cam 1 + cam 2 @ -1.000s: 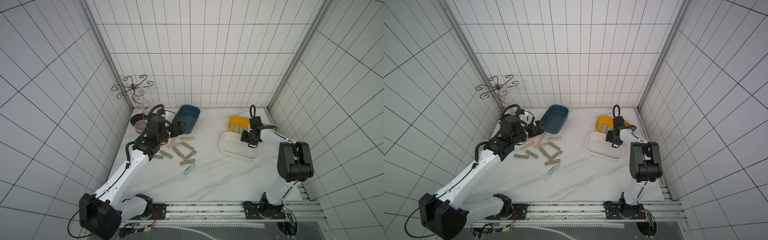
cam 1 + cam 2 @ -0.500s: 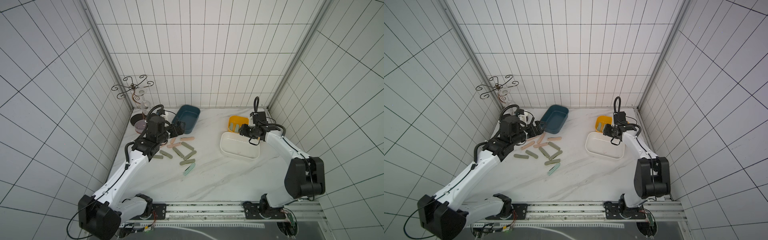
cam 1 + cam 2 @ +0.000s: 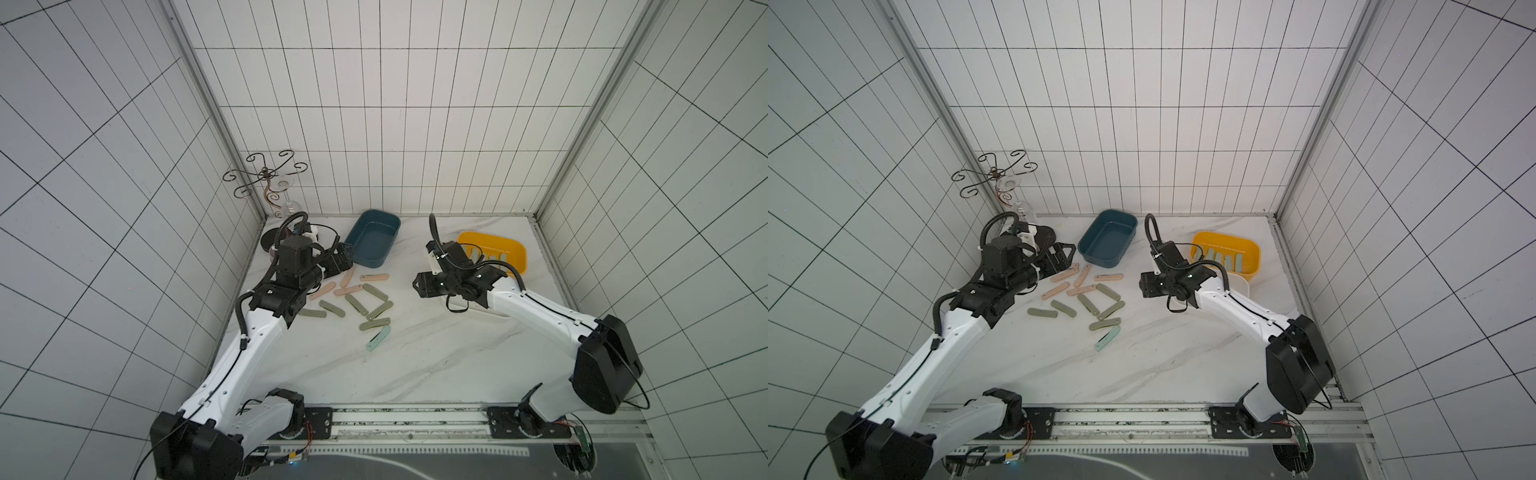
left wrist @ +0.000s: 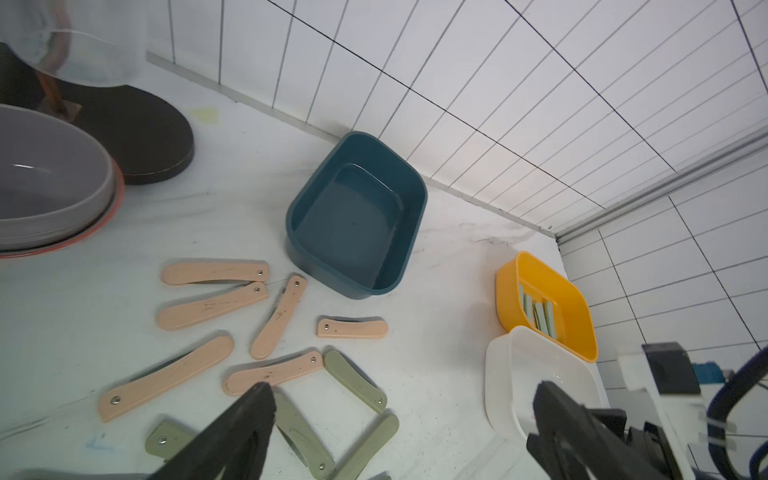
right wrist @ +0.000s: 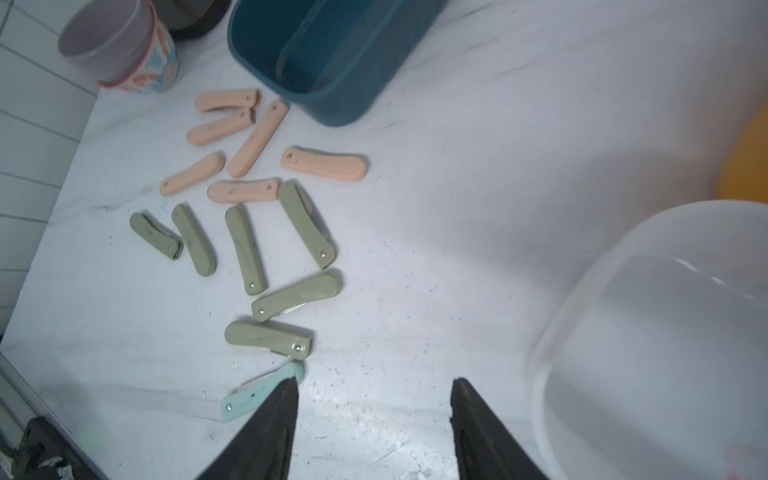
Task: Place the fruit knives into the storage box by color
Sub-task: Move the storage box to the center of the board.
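The left claw (image 4: 401,424) gapes as wide as it goes and holds nothing; the right claw (image 5: 372,415) stands partly open, with only bare table (image 5: 415,291) between its jaws.

Three boxes stand on the table. The blue box (image 3: 372,237) sits just beyond the left claw's tips; it is empty, its floor showing plainly in the left wrist view. The yellow box (image 3: 1252,253) lies behind the right claw, a short way from it; it holds several mint knives (image 3: 1223,262), lined up side by side. The white box (image 5: 665,332) sits right against the yellow box on the side nearer the right claw, just beside that claw; in both top views the right arm covers most of it, and in the wrist views the floor that shows is bare.

The other knives lie loose on the table between the two claws. Six pink knives (image 5: 257,139) lie just ahead of the left claw, the nearest of the lot to the blue box. Six green knives (image 5: 245,250) lie just past them, on the side away from the blue box. One mint knife (image 5: 262,390) lies at the far end of the group from the blue box, ahead of the right claw; a sliver of blade shows along it, and one fingertip (image 5: 278,415) hides its end in the right wrist view.

A cup (image 5: 116,45) stands close beside the left claw near the wall; its inside shows plain grey.
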Tool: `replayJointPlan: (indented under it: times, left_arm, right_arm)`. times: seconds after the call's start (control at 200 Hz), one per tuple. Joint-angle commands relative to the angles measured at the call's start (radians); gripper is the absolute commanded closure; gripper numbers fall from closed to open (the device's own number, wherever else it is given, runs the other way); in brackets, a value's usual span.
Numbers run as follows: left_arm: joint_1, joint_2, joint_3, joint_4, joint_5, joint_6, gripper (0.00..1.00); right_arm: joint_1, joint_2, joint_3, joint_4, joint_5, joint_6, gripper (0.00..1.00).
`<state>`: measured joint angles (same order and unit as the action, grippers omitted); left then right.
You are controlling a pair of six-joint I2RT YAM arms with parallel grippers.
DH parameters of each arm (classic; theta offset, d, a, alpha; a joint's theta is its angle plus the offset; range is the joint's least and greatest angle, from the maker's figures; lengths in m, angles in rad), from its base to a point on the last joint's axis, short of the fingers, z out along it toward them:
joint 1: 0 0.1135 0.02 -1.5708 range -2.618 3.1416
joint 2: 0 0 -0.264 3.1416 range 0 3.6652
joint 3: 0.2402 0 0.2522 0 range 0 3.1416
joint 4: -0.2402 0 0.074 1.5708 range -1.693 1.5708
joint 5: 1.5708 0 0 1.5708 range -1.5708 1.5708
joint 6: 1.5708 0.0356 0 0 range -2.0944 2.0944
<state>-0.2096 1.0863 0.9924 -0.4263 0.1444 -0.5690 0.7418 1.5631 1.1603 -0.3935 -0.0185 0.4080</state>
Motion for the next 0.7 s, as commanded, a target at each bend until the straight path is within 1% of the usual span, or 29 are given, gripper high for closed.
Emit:
replayJointPlan:
  times: [0.0, 0.13, 0.26, 0.485, 0.585, 0.695]
  left_arm:
    - [0.05, -0.027, -0.019, -0.009, 0.034, -0.004, 0.03]
    - [0.092, -0.042, -0.034, -0.013, 0.047, -0.001, 0.03]
    - [0.104, -0.047, -0.047, -0.012, 0.053, -0.001, 0.03]
    - [0.112, -0.04, -0.054, -0.011, 0.052, 0.003, 0.03]
    - [0.126, -0.032, -0.052, -0.009, 0.053, 0.007, 0.03]
    - [0.16, -0.025, -0.047, -0.009, 0.06, 0.01, 0.03]
  right_arm:
    - [0.097, 0.072, 0.038, -0.003, 0.082, 0.009, 0.39]
    - [0.195, 0.161, 0.104, -0.019, 0.13, -0.058, 0.37]
    - [0.244, 0.224, 0.159, -0.033, 0.149, -0.115, 0.37]
    - [0.289, 0.299, 0.229, -0.051, 0.142, -0.113, 0.36]
    - [0.318, 0.334, 0.265, -0.06, 0.164, -0.11, 0.36]
    - [0.358, 0.376, 0.313, -0.085, 0.221, -0.121, 0.36]
